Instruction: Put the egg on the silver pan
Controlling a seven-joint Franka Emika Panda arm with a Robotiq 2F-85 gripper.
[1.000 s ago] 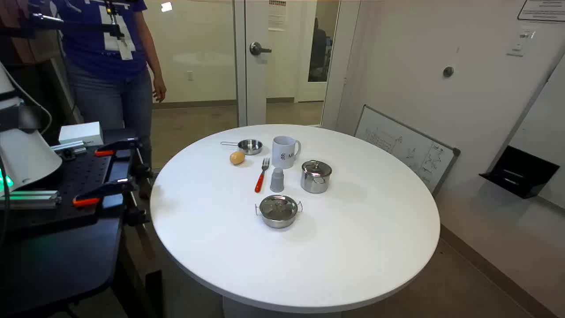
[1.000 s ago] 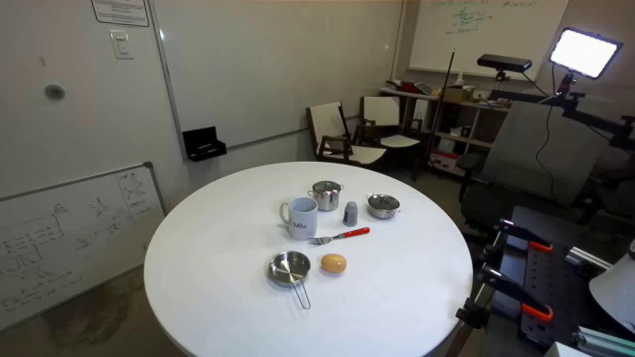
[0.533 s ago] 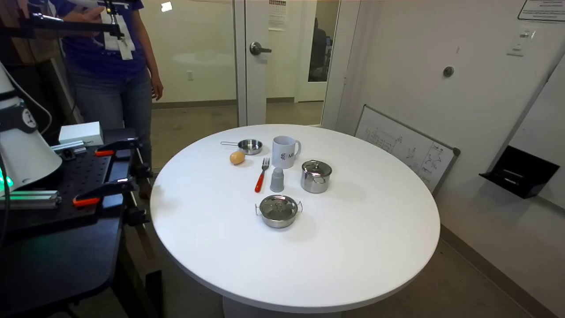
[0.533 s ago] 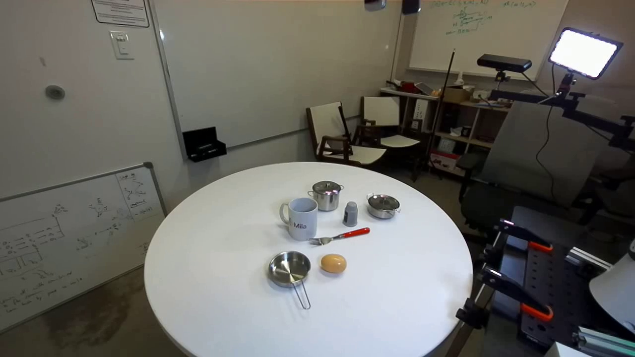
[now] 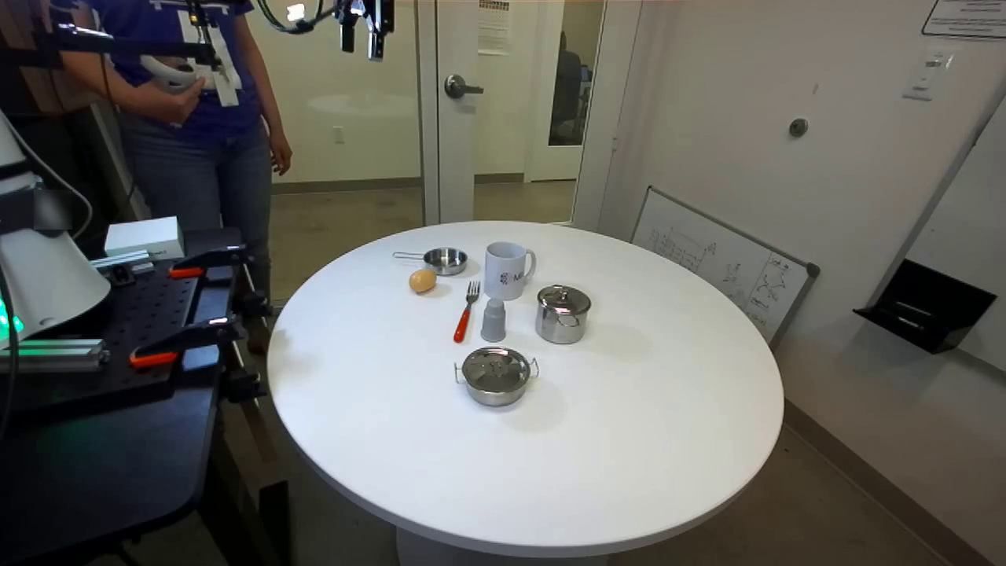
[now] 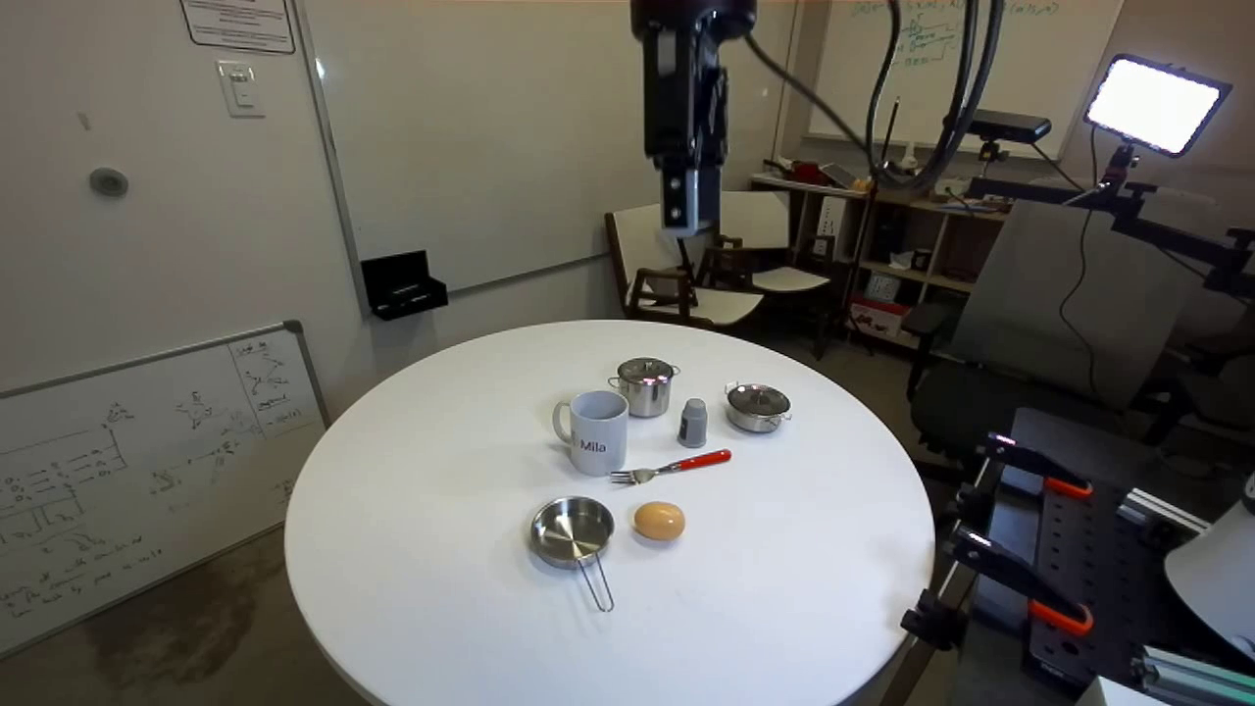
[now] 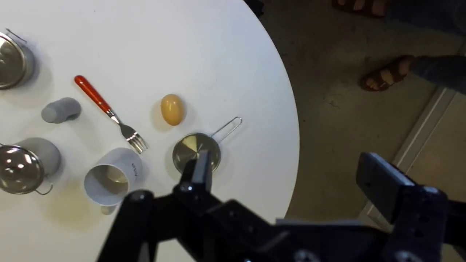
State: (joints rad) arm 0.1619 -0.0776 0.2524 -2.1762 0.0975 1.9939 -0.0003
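The tan egg (image 5: 423,281) lies on the white table, also in an exterior view (image 6: 659,522) and the wrist view (image 7: 172,109). The small silver pan (image 5: 446,262), shallow with a thin wire handle, sits beside the egg with a small gap. It also shows in an exterior view (image 6: 573,532) and the wrist view (image 7: 188,146), where a finger covers part of it. Its bowl holds nothing that I can see. My gripper (image 7: 285,156) is open and empty, fingers wide apart. It hangs high above the table in both exterior views (image 5: 361,47) (image 6: 689,211).
A white mug (image 6: 598,433) and a red-handled fork (image 6: 677,466) lie close to the egg and pan. A grey shaker (image 6: 692,424), a tall lidded pot (image 5: 563,314) and a low lidded pot (image 5: 497,377) stand further off. A person (image 5: 189,102) stands beyond the table.
My gripper has come down into both exterior views from above; half a second ago only its fingertips showed in an exterior view. The egg, pan and other tableware have not moved.
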